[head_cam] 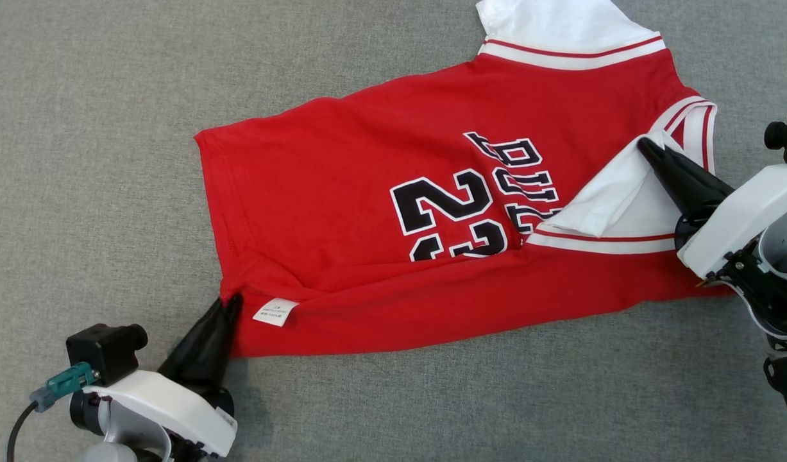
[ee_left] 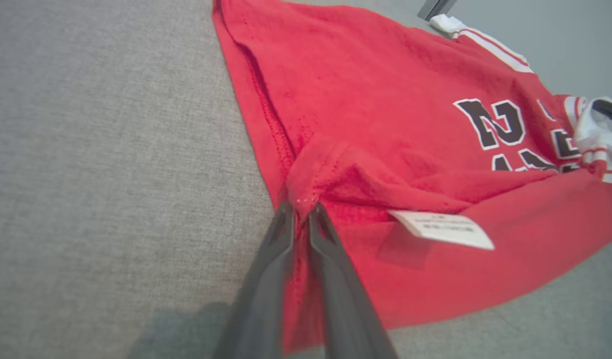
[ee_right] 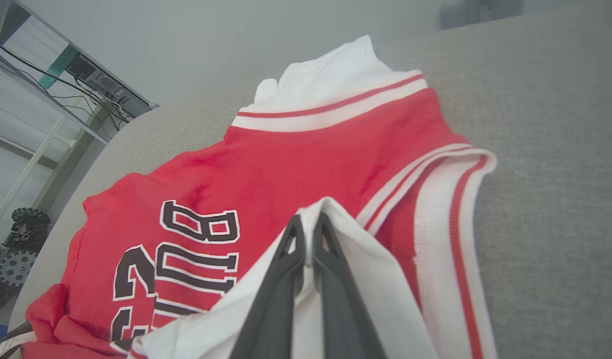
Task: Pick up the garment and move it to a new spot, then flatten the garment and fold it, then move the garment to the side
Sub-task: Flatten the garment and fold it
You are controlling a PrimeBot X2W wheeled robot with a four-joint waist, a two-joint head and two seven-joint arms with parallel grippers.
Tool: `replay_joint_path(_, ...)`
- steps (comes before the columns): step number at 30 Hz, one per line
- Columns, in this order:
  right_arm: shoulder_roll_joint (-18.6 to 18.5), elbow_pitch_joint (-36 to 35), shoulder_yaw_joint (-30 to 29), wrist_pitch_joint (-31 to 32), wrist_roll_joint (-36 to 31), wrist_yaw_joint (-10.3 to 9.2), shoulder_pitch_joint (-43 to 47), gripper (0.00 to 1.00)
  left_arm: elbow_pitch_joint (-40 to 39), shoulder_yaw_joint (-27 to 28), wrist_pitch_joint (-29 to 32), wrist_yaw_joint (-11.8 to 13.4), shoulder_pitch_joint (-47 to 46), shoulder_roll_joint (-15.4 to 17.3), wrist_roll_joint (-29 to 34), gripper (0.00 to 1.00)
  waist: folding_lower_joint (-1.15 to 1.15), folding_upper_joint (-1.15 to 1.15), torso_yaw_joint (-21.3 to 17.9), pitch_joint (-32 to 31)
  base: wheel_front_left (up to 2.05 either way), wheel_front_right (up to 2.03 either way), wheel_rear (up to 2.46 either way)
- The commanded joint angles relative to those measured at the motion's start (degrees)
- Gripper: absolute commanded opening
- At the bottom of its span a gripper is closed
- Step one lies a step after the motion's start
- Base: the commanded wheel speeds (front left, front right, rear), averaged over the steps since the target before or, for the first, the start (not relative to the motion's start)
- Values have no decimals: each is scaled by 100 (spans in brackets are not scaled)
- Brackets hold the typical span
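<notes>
The red shirt [head_cam: 367, 167] is lying spread out on the grey counter [head_cam: 79, 128]. The left fingers [head_cam: 223, 317] are pinching its bottom corner by the little tag [head_cam: 275, 312]. The right fingers [head_cam: 662, 163] are pinching the white sleeve [head_cam: 614, 202]. The robot seems to be folding. Next, both probably need to be letting go of their bits of the cloth.
</notes>
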Motion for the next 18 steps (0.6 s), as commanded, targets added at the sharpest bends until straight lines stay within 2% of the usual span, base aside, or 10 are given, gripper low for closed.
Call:
replay_joint_path(1, -9, 60, 11, -189, 33, 3, -58, 100, 52, 41, -63, -20, -83, -32, -68, 100, 0, 0, -1, -9, 0, 0, 0)
replay_joint_path(6, 126, 60, -89, -1025, 71, 3, 246, 100, 53, 335, -649, 51, -111, -275, -169, 100, 0, 0, -42, -111, 0, 0, 0)
replay_joint_path(11, 273, -297, -244, -2076, -366, 3, 718, 100, -94, 725, -1310, 262, -178, -538, -131, 100, 0, 0, -159, -251, 0, 0, 0)
replay_joint_path(18, 597, -777, -482, -3307, -1461, 3, 1443, 100, -474, 1244, -1616, 640, -453, -805, 767, 100, 0, 0, -364, -409, 0, 0, 0)
